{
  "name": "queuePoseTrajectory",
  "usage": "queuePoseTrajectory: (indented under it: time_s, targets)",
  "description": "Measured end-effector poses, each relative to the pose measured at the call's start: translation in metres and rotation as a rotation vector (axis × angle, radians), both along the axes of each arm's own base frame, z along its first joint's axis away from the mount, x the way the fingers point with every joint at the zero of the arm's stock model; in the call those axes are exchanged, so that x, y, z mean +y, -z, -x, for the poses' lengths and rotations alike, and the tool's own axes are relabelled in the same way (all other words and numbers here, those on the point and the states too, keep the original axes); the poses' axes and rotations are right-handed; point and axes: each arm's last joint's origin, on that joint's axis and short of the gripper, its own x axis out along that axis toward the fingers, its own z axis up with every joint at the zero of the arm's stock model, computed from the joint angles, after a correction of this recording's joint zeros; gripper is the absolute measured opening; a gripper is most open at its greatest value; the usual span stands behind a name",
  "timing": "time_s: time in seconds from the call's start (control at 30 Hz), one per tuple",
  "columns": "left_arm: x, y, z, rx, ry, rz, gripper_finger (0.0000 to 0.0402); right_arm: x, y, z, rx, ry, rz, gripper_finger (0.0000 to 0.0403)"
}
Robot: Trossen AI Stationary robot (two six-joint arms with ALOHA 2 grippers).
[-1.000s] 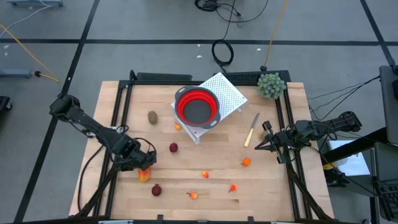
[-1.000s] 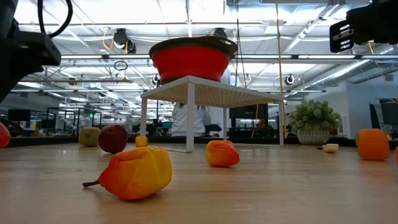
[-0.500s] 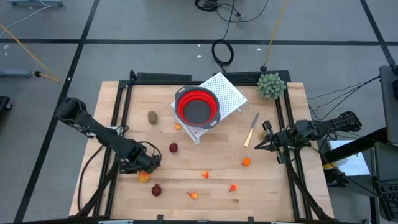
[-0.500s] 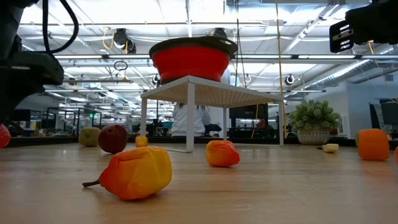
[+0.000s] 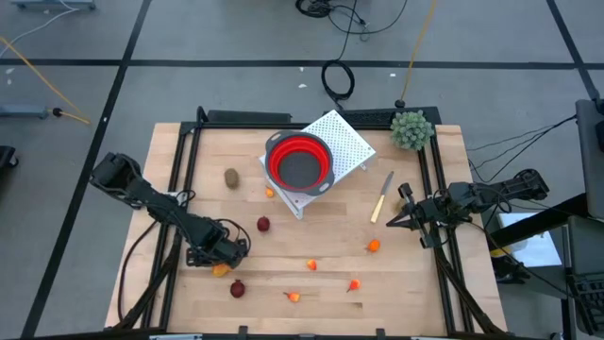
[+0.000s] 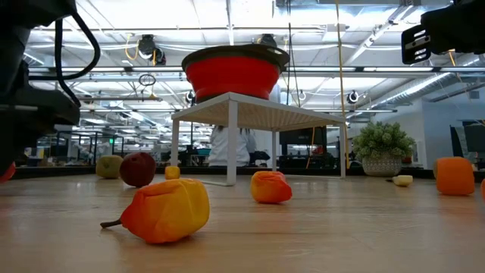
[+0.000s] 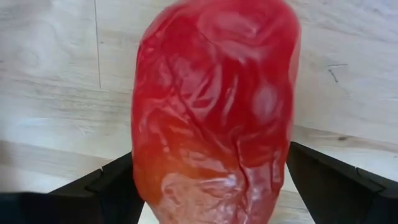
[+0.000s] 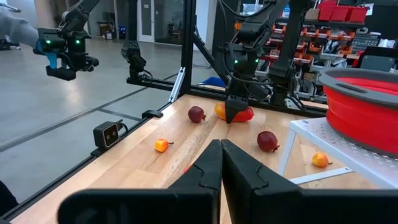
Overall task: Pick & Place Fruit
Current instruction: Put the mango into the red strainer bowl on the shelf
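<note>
Now we are straddling the red-and-yellow fruit (image 7: 214, 106) with the left gripper (image 5: 224, 255) spread wide, unclosed; next comes closing, while the right gripper (image 5: 397, 219) is waiting pinched together at the table's right.

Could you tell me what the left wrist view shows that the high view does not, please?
Only the left wrist view: the red-and-yellow fruit close up, between the left gripper's open fingers.

Only the high view: the red bowl on its white stand, the knife, the plant, the shut right gripper.

Both: that fruit, the wooden table.
</note>
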Motion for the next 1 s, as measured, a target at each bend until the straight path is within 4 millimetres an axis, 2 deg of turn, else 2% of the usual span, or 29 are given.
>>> queuePoseTrajectory:
  time_s: [0.13,0.5,0.63,0.83,1.0]
  targets:
    - [0.000,0.000,0.000,-0.004,-0.001,-0.009,0.0337,0.000,0.000,0.000,0.000,0.000,0.000,0.0000]
    - [0.000,0.000,0.000,-0.011,0.019,-0.015,0.0209,0.000,0.000,0.000,0.000,0.000,0.000,0.0000]
    - [0.000,-0.001,-0.001,-0.022,0.022,-0.011,0.0206,0.000,0.000,0.000,0.000,0.000,0.000,0.0000]
    - [-0.002,-0.009,-0.007,-0.069,0.067,-0.038,0.0238,0.000,0.000,0.000,0.000,0.000,0.000,0.0000]
    - [-0.002,-0.024,-0.008,-0.023,0.086,-0.086,0.0219,0.000,0.000,0.000,0.000,-0.003,0.000,0.0000]
